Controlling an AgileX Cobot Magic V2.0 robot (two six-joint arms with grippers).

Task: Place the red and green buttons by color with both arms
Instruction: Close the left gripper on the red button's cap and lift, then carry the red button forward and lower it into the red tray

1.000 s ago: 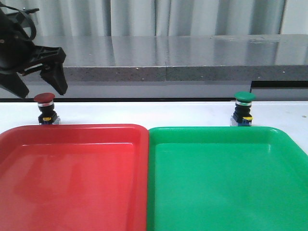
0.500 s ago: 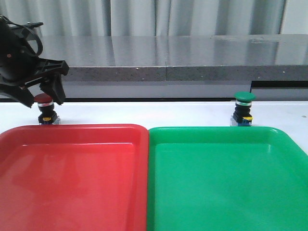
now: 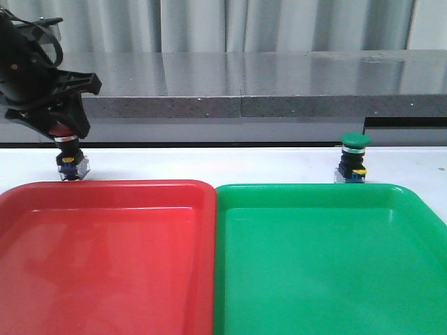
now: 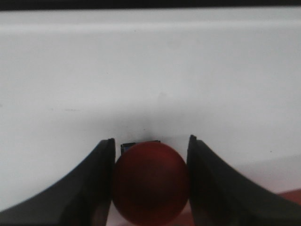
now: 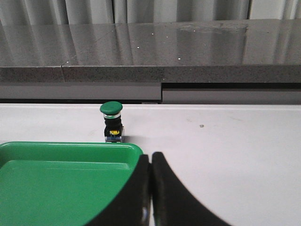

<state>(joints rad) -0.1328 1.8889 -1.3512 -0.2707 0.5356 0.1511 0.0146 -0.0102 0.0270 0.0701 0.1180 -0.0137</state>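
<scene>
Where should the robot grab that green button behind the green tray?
Probably by the wide round cap of the green button, from above: it stands upright on the table, cap topmost, overhanging the narrower body, so end effector fingers could close on opposite sides of it.

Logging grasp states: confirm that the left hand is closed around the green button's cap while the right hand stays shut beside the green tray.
Wrong on one point: the left hand grips the red button, not the green one, as the left wrist view shows. The green button stands untouched behind the green tray. The right hand is shut beside that tray, as stated.
</scene>
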